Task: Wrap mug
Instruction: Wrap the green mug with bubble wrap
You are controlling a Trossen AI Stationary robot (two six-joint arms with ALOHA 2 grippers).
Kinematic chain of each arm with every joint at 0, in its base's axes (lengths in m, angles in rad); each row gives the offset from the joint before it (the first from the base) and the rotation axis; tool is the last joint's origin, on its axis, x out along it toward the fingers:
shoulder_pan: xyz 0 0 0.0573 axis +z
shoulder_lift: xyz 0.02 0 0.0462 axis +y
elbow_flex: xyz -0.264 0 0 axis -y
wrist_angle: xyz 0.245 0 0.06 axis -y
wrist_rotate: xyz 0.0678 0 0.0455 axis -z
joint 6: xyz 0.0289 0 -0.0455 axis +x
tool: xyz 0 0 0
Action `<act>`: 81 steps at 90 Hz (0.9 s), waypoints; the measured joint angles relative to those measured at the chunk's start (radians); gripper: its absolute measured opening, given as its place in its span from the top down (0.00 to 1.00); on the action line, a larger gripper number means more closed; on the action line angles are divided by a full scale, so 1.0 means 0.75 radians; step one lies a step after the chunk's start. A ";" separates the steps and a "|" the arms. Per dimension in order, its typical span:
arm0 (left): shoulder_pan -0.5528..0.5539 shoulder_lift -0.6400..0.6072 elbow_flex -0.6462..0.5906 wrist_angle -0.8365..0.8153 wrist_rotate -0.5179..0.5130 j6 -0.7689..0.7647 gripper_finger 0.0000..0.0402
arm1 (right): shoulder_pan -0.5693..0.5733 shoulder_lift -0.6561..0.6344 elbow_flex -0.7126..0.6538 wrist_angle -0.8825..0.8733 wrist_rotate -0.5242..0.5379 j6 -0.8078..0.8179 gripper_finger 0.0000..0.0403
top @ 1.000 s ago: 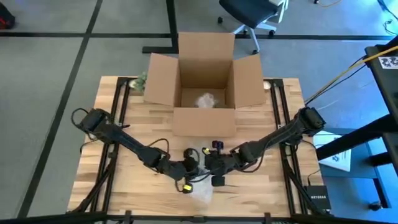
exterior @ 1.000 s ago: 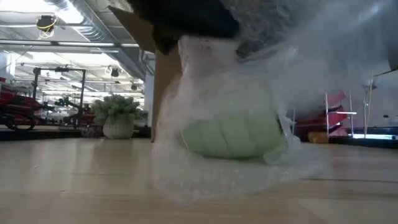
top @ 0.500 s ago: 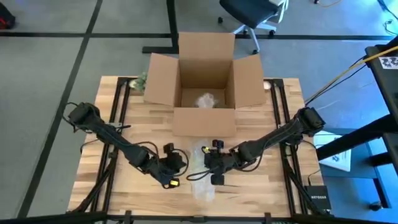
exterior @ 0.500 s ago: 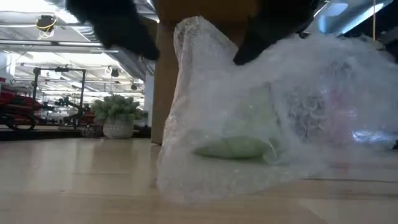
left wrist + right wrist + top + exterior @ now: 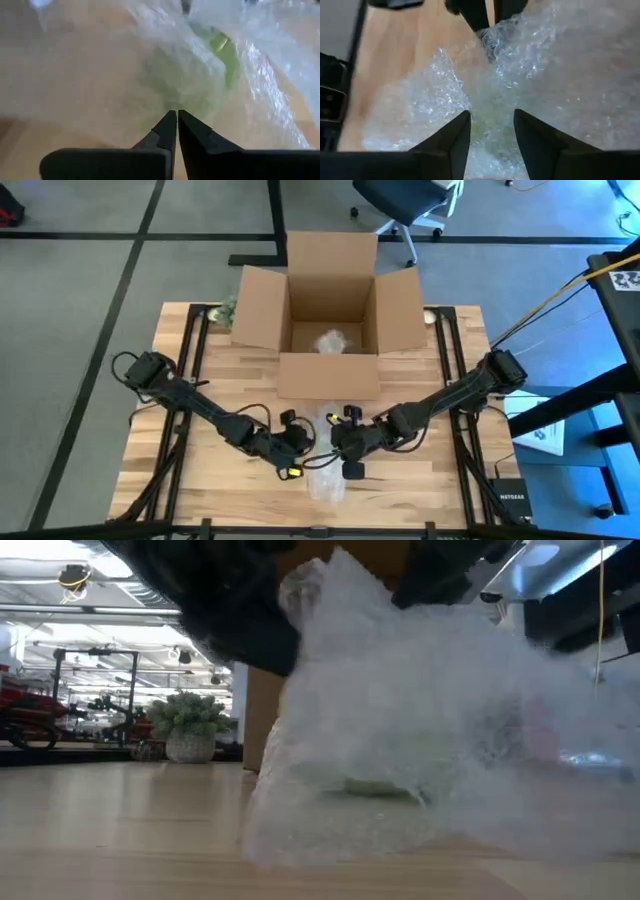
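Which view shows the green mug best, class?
The left wrist view: the mug shows green through the wrap, just past the left claw. The low view shows a faint green band; the right wrist view shows faint green too; the high view shows only wrap.

Lighting: even overhead, high view bright, soft shadows. Low view: ceiling strip lights (image 5: 60,610) glare at ten o'clock; bubble wrap (image 5: 420,730) blurred, hazy. Wrist views: soft focus; specular sparkle on wrap.

We are seeing two dark, slender jointed arms with loose black cables looping beside them. The left gripper (image 5: 296,448) is showing a yellow marking at lower centre; the right gripper (image 5: 491,125) is presenting tapered black fingers (image 5: 451,137).
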 joint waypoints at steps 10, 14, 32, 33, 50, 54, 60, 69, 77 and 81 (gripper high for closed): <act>0.034 0.045 0.004 0.059 0.064 0.017 1.00 | -0.001 0.015 0.000 -0.024 -0.001 0.031 0.66; 0.041 0.058 0.006 0.063 0.092 0.006 1.00 | -0.001 0.015 -0.001 -0.033 -0.011 0.042 0.66; 0.039 0.086 0.001 0.037 0.128 0.001 1.00 | -0.001 -0.056 -0.001 -0.092 -0.080 0.123 0.66; 0.040 0.086 0.001 0.032 0.127 0.001 1.00 | -0.001 -0.061 0.000 -0.096 -0.084 0.131 0.66; 0.045 0.091 -0.001 0.020 0.132 -0.003 1.00 | 0.021 -0.123 0.000 -0.296 -0.135 0.178 0.62; 0.045 0.091 -0.001 0.016 0.145 -0.003 1.00 | 0.035 -0.133 0.000 -0.348 -0.115 0.195 0.59; 0.045 0.091 -0.001 0.012 0.154 -0.005 1.00 | 0.063 -0.140 0.000 -0.422 -0.095 0.223 0.55; 0.045 0.091 -0.001 0.016 0.153 -0.019 1.00 | 0.106 -0.140 0.000 -0.509 -0.070 0.269 0.49; 0.047 0.091 -0.001 0.016 0.153 -0.028 1.00 | 0.143 -0.141 -0.015 -0.519 0.019 0.308 0.45; 0.051 0.090 -0.001 0.020 0.153 -0.028 1.00 | 0.158 -0.141 -0.029 -0.501 0.064 0.320 0.45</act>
